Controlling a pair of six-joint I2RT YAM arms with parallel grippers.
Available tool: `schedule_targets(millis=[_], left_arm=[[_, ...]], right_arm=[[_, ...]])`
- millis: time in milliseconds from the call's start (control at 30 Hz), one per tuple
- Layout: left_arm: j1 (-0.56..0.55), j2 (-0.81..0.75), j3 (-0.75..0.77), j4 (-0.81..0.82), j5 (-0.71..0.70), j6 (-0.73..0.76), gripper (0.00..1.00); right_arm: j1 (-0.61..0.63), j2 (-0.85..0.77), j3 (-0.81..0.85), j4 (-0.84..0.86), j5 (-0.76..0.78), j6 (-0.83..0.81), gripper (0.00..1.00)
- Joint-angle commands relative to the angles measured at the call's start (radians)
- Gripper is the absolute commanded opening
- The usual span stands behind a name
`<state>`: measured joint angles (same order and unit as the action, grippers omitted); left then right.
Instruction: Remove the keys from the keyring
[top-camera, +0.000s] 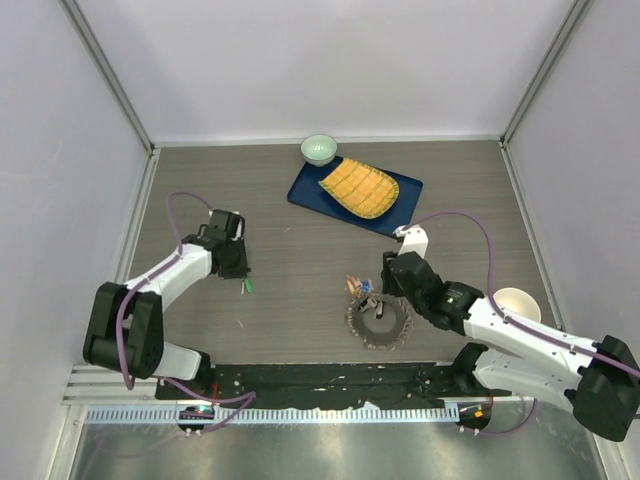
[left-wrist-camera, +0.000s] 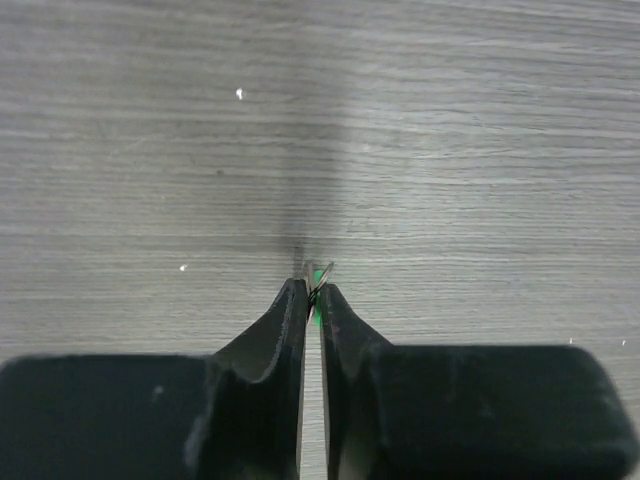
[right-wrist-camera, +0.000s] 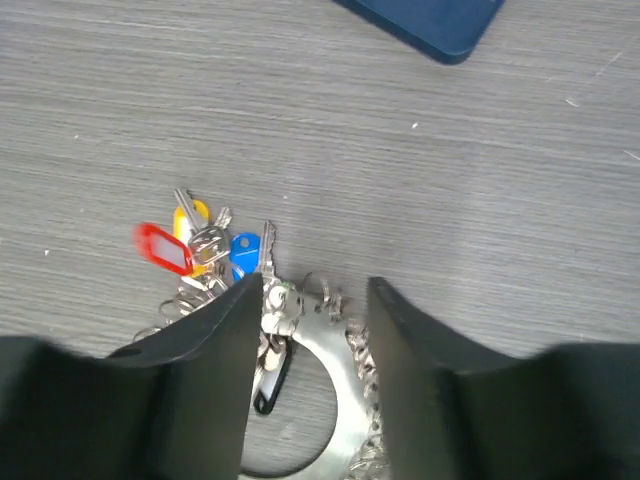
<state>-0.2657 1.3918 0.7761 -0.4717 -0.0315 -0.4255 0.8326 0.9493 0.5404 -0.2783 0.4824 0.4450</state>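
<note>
The large thin metal keyring (top-camera: 372, 342), fringed with small silvery keys (right-wrist-camera: 270, 300), lies on the grey wood-grain desk (top-camera: 300, 260), near its front edge. The right gripper (right-wrist-camera: 310, 300) stands over the ring's rim, its jaws released and apart. Well to the left, the left gripper (left-wrist-camera: 312, 285) has its jaws clenched on a green-headed key (left-wrist-camera: 318, 275).

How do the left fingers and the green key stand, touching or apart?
Touching. The left wrist view shows the green key pinched at the tips of the nearly closed fingers.
</note>
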Motion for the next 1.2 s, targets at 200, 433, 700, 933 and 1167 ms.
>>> schedule_targets(millis=[200,433,700,933,1167], left_arm=[[0.005,-0.071,0.09,-0.119,0.028,-0.075,0.81],[0.005,-0.33,0.195,-0.107,0.229,0.039,1.0],[0.005,-0.585,0.108,0.25,0.507,-0.028,1.0],[0.003,-0.651,0.054,0.332,0.581,-0.064,1.0],[0.0,-0.632,0.123,0.277,0.594,-0.019,1.0]], right_arm=[[-0.006,-0.011,0.327,-0.208,0.159,0.013,0.88],[-0.006,-0.064,0.527,-0.427,0.174,0.106,0.94],[-0.004,-0.239,0.527,-0.323,0.052,0.064,0.96],[-0.004,-0.346,0.431,-0.248,0.036,0.047,0.96],[-0.004,-0.363,0.423,-0.191,0.041,0.017,0.96]])
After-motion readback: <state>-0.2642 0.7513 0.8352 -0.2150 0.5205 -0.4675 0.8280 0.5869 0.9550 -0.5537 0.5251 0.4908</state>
